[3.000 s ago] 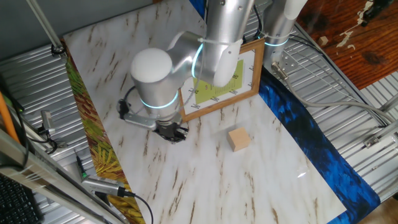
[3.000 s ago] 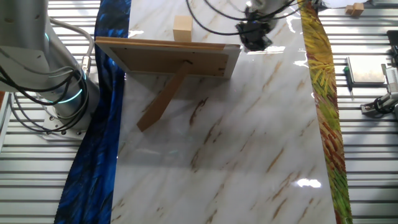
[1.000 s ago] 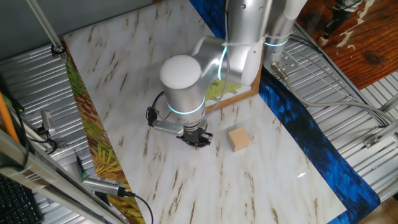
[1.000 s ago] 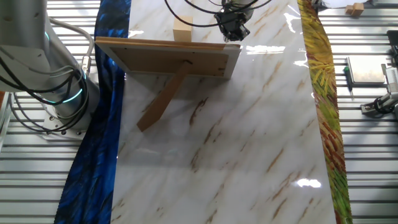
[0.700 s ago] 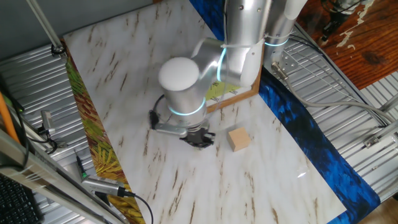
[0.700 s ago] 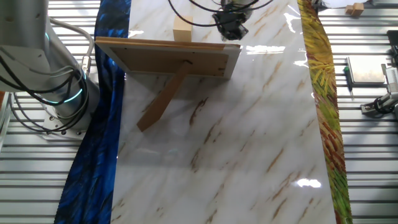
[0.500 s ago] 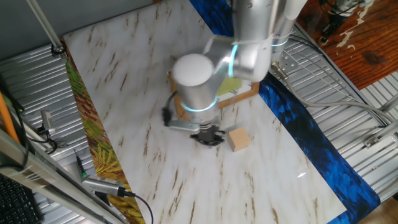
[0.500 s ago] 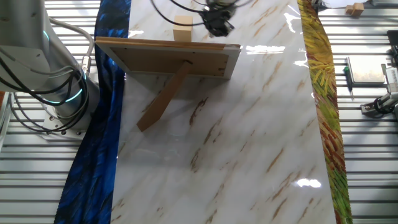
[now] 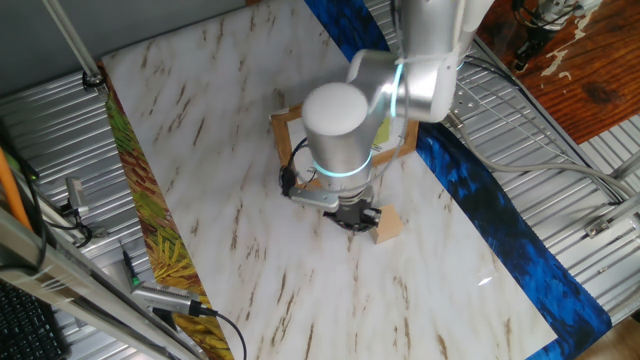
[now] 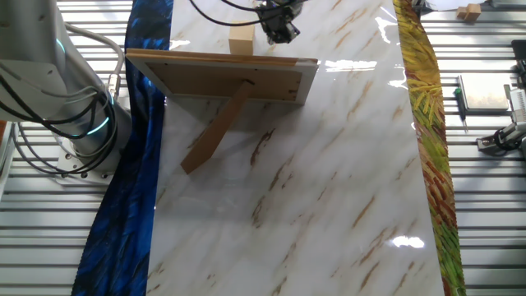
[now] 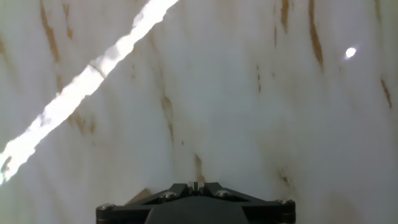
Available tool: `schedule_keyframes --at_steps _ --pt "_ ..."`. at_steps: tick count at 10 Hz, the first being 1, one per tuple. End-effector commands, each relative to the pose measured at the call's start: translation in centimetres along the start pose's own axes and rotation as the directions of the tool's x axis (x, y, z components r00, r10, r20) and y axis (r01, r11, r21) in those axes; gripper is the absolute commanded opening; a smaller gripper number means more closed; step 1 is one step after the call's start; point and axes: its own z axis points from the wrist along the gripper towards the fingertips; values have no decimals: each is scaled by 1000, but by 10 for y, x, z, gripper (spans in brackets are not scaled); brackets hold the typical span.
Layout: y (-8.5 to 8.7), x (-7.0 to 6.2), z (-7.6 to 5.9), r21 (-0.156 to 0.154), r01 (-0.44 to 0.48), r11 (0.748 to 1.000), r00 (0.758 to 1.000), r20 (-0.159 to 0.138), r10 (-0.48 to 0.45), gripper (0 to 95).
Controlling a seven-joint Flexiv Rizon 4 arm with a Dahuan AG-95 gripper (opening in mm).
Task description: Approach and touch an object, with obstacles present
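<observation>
A marble-patterned table (image 9: 200, 150) fills the scene, with a framed picture (image 10: 222, 78) propped upright near the robot's base. The gripper (image 9: 357, 216) hangs low just beside the small wooden cube (image 9: 388, 227), which lies on the table in front of the picture; whether they touch cannot be told. The other fixed view shows the cube (image 10: 241, 39) just behind the frame's top edge. The hand view shows marble, the gripper and a corner of the cube. The fingers are closed.

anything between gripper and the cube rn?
Nothing shows between them. In one fixed view the gripper sits right against the wooden cube; the other fixed view shows the picture frame standing off to the side, out of that path.
</observation>
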Motion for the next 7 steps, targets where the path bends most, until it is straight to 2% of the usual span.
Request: schedule_keyframes --at_steps 1,7 --pt "5 2 2 -9 -11 1000 1000 6 11 0" --pt "18 8 7 -26 -46 999 999 23 47 0"
